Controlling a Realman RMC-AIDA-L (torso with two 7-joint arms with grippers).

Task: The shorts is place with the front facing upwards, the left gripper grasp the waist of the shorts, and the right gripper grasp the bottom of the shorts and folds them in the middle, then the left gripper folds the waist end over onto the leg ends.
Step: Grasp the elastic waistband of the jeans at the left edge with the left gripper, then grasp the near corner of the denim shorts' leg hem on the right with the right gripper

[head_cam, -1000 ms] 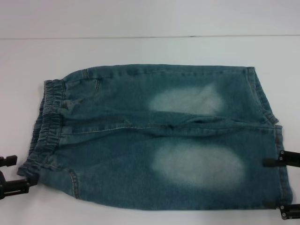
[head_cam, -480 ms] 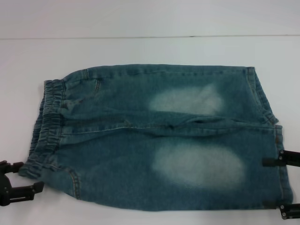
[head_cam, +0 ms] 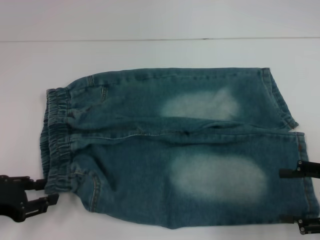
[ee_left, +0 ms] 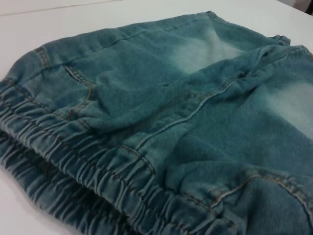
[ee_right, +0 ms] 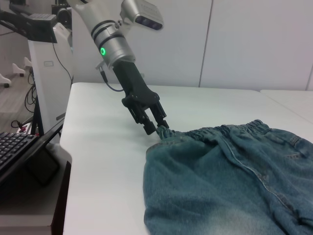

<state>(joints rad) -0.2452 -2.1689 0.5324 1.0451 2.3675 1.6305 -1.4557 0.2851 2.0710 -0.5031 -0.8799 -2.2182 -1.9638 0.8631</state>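
Note:
The blue-green denim shorts (head_cam: 175, 150) lie flat on the white table, faded thigh patches up. The ruffled waist (head_cam: 57, 135) is at the left and the leg ends (head_cam: 300, 165) are at the right. My left gripper (head_cam: 48, 190) sits at the near corner of the waist, open, with that corner between its fingertips. The right wrist view shows the same left gripper (ee_right: 159, 129) touching the waist (ee_right: 215, 132). The left wrist view is filled by the waist (ee_left: 98, 186) and shorts (ee_left: 205, 93). My right gripper (head_cam: 289, 196) is open, its fingers over the near leg's hem.
The white table (head_cam: 150, 55) reaches past the shorts to its far edge. In the right wrist view, a keyboard (ee_right: 17, 147) and a white stand (ee_right: 46, 68) sit off the table's left edge.
My left gripper has moved right, up to the waist's near corner. That corner has shifted right and the near leg has spread a little. The right gripper has stayed put.

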